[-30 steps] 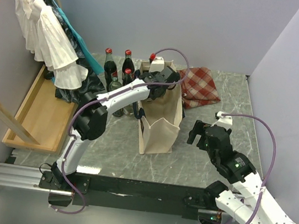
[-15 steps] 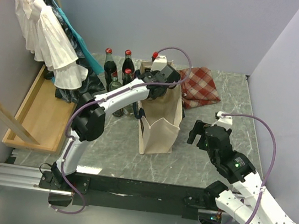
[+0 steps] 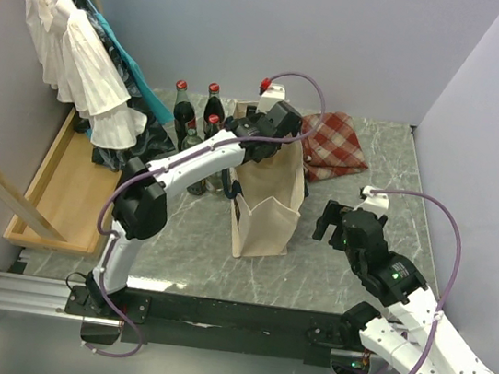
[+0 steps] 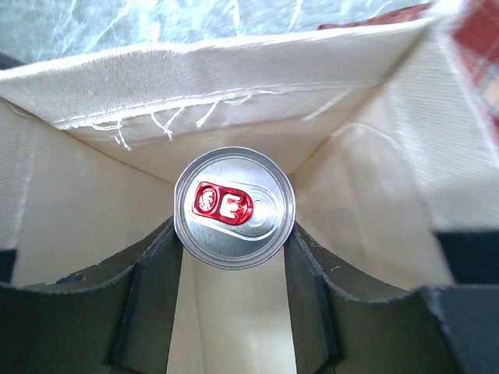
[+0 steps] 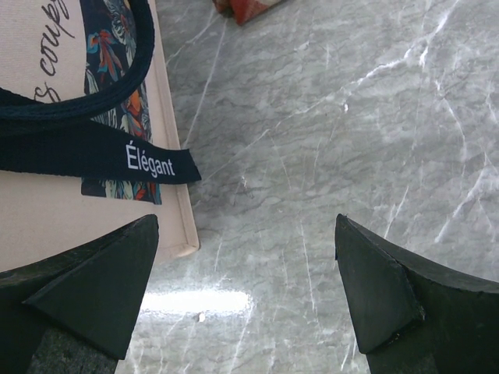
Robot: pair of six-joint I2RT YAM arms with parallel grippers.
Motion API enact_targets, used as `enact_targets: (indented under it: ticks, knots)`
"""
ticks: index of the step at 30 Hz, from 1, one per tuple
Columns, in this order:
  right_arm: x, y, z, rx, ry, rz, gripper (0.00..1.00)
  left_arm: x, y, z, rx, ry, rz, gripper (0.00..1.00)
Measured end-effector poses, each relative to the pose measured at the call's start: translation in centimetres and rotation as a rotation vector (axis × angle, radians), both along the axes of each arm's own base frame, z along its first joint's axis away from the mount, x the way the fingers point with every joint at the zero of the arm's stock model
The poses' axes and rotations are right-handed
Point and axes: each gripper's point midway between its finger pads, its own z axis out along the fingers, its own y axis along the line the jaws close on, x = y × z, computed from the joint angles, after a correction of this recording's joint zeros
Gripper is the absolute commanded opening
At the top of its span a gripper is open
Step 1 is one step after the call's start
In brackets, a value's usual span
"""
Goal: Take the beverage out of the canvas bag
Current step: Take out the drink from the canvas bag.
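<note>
Busy ground around the canvas bag [image 3: 270, 204], which stands upright in the middle of the marble table [image 3: 374, 158]. A cluster of red-capped bottles [image 3: 194, 121] crowds its far-left side, and the left arm reaches in right beside them. A red checked cloth [image 3: 334, 145] lies rumpled just off the bag's far-right corner. Over on the left edge sits a wooden tray [image 3: 59, 188], with hanging clothes [image 3: 77, 56] above it, well apart from the bag.

The left gripper [image 4: 234, 234] is over the far end of the bag's mouth. Its dark fingers [image 4: 152, 269] press on either side of the can [image 4: 234, 204]: clamped on it, jaws only as wide as the can. The can stands upright, silver top and red pull tab facing up, with cream canvas walls rising around it, so the beverage is at the bag's far end, inside the opening. How deep it sits I cannot tell.

The right gripper [image 5: 245, 226] is spread wide with nothing between the jaws. It hovers over bare marble just right of the bag, by the printed broad side and the navy handle [image 5: 93, 152].

Nothing but the can shows in the bag.
</note>
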Motion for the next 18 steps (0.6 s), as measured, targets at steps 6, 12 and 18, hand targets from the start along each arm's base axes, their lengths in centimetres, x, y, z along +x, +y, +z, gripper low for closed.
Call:
enact_targets:
  ticks: [6, 12, 18]
  knots:
    - [0.0, -0.2, 0.0, -0.005, -0.001, -0.006, 1.0, -0.9, -0.6, 2.4, -0.015, -0.028, -0.05, 0.01]
    - [0.0, -0.4, 0.0, -0.012, -0.005, -0.019, 1.0, -1.7, -0.7, 5.6, -0.055, -0.071, -0.089, 0.01]
    - [0.0, -0.8, 0.5, -0.005, -0.025, -0.042, 1.0, -2.1, -0.5, 7.4, -0.068, -0.094, -0.121, 0.01]
